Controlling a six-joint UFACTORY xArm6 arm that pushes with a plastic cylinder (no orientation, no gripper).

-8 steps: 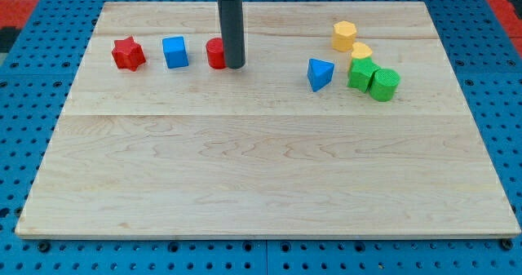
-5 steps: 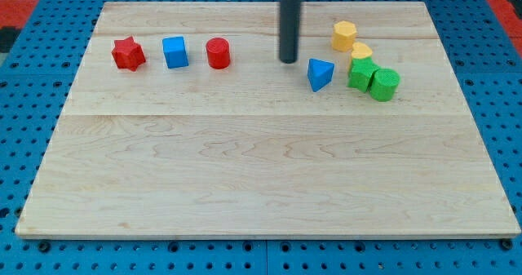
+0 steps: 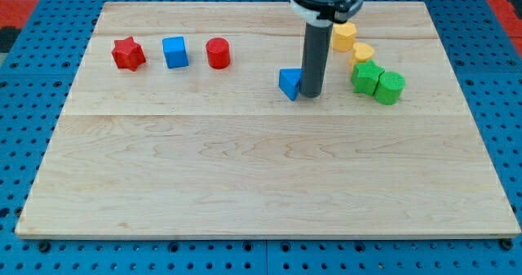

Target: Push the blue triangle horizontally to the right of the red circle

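Blue triangle (image 3: 289, 83), a small matte wedge-shaped block, lay on the pale wooden worktop (image 3: 261, 169) a little above its middle, with its view's-right side pressed against the dark rod. My tip (image 3: 311, 96) stood on the wood just at that side of the triangle, touching it, and the rod's straight cylindrical shaft rose from there to a grey collar at the view's top. No claw was fitted to the arm, so there was nothing to be wide, narrow or holding anything.

The red circle (image 3: 218, 53), a short upright cylinder, sat to the view's left of the triangle and somewhat nearer the view's top, well apart from it. Farther to the view's left in the same row came a blue cube (image 3: 174, 52) and then a red star (image 3: 128, 54), each separated from its neighbour by bare wood.

On the view's right of the rod a cluster of four blocks gathered. A yellow hexagonal block (image 3: 345, 37) sat just beside the shaft, and a second yellow block (image 3: 362, 53), rounded but of a shape I could not make out, lay below it. A green block (image 3: 365, 77) with notched, star-like edges touched a green cylinder (image 3: 390, 87) at its view's right.

The worktop showed long planks with fine grain, resting on a blue perforated base (image 3: 33, 144).
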